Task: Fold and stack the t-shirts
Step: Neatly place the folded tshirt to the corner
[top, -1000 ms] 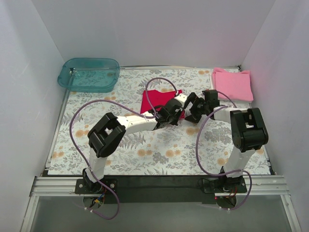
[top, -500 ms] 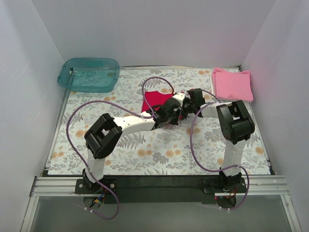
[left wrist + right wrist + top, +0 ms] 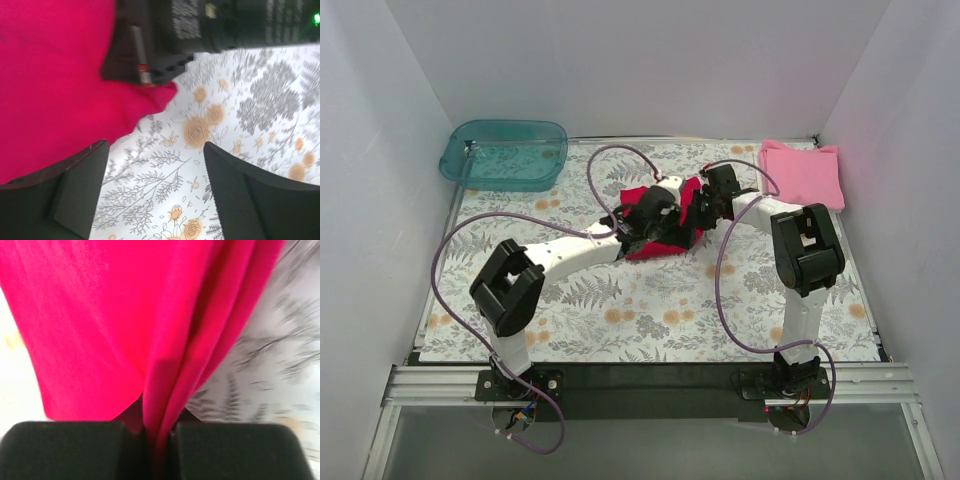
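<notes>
The red t-shirt [image 3: 665,240] lies bunched in the middle of the floral table, partly under both grippers. My right gripper [image 3: 705,197] is shut on a gathered edge of that red t-shirt [image 3: 165,365], the cloth pinched between its two black pads. My left gripper [image 3: 655,203] hovers over the shirt, jaws open, with only the tablecloth between its fingers [image 3: 245,195]; the red t-shirt [image 3: 55,90] fills the upper left of that view. The pink t-shirt [image 3: 803,175] lies folded at the back right corner.
A teal translucent tub [image 3: 506,153] stands at the back left corner. The floral tablecloth [image 3: 620,310] covers the table, with white walls on three sides. Purple cables loop over both arms.
The left gripper has let go of the red t-shirt and opened, moving back. The right gripper has moved left onto the shirt and shut on its edge.
</notes>
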Tool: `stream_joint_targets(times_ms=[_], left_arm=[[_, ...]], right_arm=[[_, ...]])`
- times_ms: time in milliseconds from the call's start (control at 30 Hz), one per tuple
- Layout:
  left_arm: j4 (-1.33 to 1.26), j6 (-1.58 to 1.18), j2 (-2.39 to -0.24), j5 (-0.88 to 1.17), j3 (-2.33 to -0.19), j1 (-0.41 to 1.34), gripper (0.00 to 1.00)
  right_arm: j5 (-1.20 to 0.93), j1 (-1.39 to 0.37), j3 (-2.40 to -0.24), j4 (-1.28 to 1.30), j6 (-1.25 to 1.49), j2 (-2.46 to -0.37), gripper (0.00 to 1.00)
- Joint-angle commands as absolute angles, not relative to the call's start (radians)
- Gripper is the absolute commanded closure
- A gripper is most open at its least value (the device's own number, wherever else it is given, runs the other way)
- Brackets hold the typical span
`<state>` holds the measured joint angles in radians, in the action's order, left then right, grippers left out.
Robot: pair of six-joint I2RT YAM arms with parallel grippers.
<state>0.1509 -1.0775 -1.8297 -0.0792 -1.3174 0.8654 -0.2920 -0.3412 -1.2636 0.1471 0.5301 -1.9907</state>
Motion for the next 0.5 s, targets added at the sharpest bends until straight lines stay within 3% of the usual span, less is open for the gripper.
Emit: stream_joint_targets(times_ms=[0,300,467], left_arm=[[0.199,-1.172,-1.712,-0.049,-1.313,0.753,0.26],[0.399,-1.19,-1.569,-0.144,-1.177,0.579,0.22],[0.498,-1.285,-1.447,-0.241,-1.051,0.502,0.06]], right_arm=[[-0.121,-0.331,-1.412,0.29,0.28,-1.98,0.99],[0.178,-0.286,-1.66,0.457,-0.047,-1.993,0.99],[0.259,-0.249,-1.778,0.491,-0.107,-1.999,0.99]])
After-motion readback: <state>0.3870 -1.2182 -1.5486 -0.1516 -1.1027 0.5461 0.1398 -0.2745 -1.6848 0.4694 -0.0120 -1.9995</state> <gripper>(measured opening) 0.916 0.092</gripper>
